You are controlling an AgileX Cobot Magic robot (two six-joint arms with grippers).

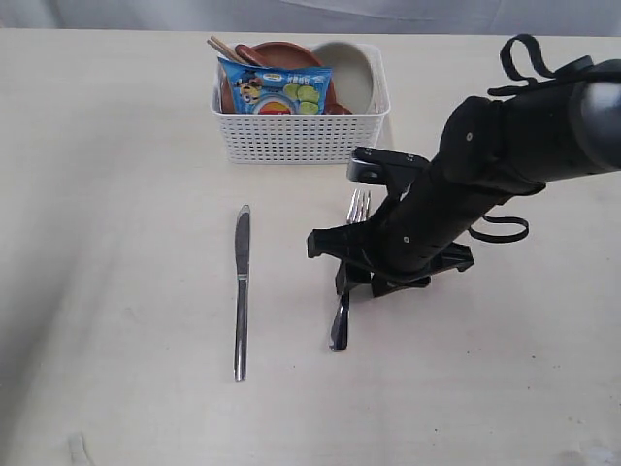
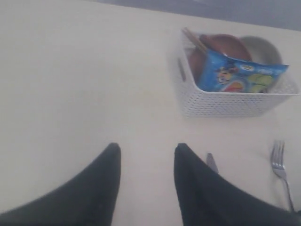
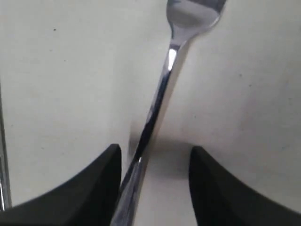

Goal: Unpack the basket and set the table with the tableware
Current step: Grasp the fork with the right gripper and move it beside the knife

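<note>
- The large pale beige table (image 1: 116, 388) is bare along its near edge.
- A steel knife (image 1: 241, 291) lies flat around the middle of the table. Its length runs from the near edge toward the far edge, and the blade tip points to the far edge.
- A steel fork (image 1: 359, 206) lies just beside the knife and parallel to it, on the side toward the table's right edge. The two are apart. The fork's tines point to the far edge, and the black arm covers its middle.
- The right gripper (image 3: 154, 149) is low over the fork's handle. Its jaws stand apart with the handle between them, closer to one finger. They are not clamped on it.
- The left gripper (image 2: 146, 150) shows only in its own wrist camera. Its jaws are parted over bare table and hold nothing.
- The white rectangular plastic basket (image 1: 301, 141) with lattice sides sits at the middle of the far edge.
- In the basket, a blue chip bag (image 1: 277, 89) stands against the near wall, with a reddish-brown round plate (image 1: 281, 53) on edge behind it. A cream bowl (image 1: 349, 73) is tipped on its side at the right end. Wooden chopsticks (image 1: 223, 47) poke out of the far left corner.
</note>
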